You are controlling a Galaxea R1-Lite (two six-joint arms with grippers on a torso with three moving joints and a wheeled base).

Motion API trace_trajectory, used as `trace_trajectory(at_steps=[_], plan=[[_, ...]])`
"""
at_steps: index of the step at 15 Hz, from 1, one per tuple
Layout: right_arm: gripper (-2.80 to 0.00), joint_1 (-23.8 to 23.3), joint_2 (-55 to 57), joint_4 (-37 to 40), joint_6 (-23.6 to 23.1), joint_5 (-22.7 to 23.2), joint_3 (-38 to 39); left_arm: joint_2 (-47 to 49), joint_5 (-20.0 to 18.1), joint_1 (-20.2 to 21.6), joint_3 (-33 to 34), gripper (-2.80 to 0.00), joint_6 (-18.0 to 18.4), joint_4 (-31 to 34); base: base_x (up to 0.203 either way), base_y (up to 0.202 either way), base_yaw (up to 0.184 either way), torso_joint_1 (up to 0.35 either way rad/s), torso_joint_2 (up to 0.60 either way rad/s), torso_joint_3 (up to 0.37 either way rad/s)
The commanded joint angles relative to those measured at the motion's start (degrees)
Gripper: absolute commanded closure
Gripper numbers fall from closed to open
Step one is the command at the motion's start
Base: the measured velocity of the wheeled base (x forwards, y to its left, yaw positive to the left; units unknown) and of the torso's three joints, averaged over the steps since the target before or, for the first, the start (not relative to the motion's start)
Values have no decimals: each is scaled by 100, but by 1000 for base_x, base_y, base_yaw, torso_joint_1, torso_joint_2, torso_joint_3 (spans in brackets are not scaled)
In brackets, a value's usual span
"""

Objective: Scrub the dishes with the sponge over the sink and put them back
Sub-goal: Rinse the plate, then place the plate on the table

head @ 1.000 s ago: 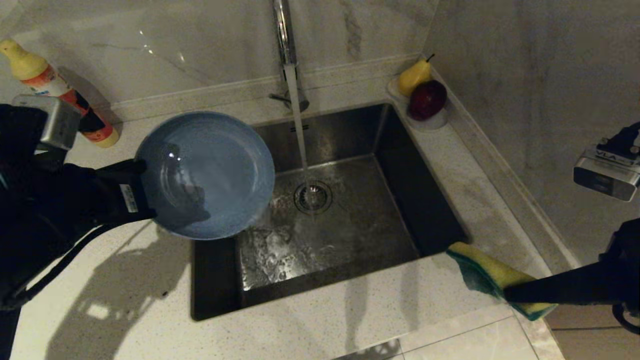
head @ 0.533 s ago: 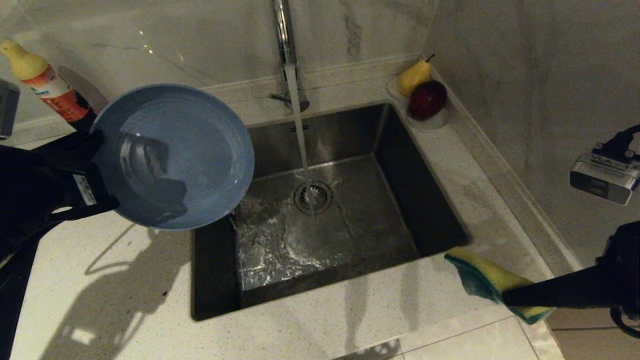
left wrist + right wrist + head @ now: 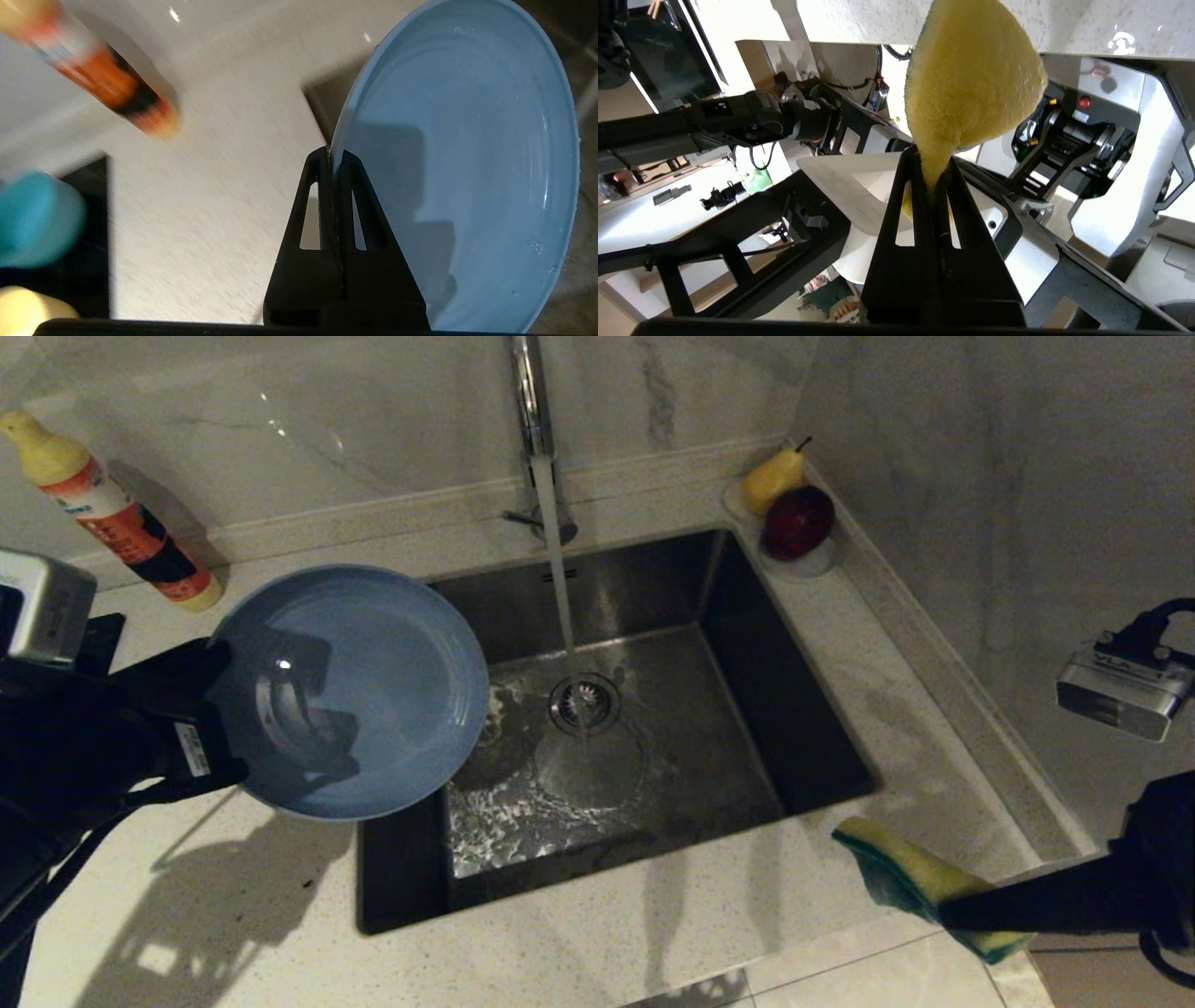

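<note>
- The right gripper (image 3: 943, 896), at about 4 o'clock in the head view, is clamped tight on the sponge (image 3: 920, 882); it is held over the near right counter edge, just off the sink's near right corner, yellow face up and green scouring face below.
- In the right wrist view the right gripper (image 3: 934, 161) has both black fingers pressed together on the pinched end of the sponge (image 3: 971, 74), which flares out beyond the tips.
- The left gripper (image 3: 219, 747), at about 9 o'clock, grips the rim of the light-blue plate (image 3: 350, 691), its fingers closed on the edge.
- The left wrist view shows the left gripper (image 3: 332, 156) with one finger on each face of the rim of the light-blue plate (image 3: 467, 154), which is wet and tilted.
- The plate hangs over the counter (image 3: 233, 915) and overlaps the left rim of the sink (image 3: 803, 709).
- In the basin's middle, water runs onto the drain strainer (image 3: 584, 703) and spreads foamy toward the near left.
- At 12 o'clock the chrome tap (image 3: 530, 401) pours a steady stream.
- At 10 o'clock an orange bottle with a yellow cap (image 3: 112, 513) stands by the wall.
- At 1 o'clock a small white dish (image 3: 812, 565) holds a yellow pear (image 3: 773, 478) and a dark red fruit (image 3: 799, 521).
</note>
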Motion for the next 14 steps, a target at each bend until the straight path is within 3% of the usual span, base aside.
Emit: trace_trajectory(at_steps=[1,3,6,8,11,14], plan=[[0,4,-7,11,15,15,70,288,32,2,14,0,-673,114,0,0,0,0,0,0],[0,4,-67,9,6,15,96,451,51,36,-228,0,-1727,871,0,0,0,0,0,0],[0,4,-68,-8,-3,22,176,513,-7,329,-1253,0,-3266,2589,0,0,0,0,0,0],[0,4,4,-16,-5,33,201,498,-344,972,-1948,0,-4169,3498,0,0,0,0,0,0],[0,4,64,-225,-9,57,246,503,-1013,2091,-2252,0,-4493,3847,0,0,0,0,0,0],[0,4,117,-325,-12,65,264,549,-1307,2936,-2199,0,-4414,3875,0,0,0,0,0,0]])
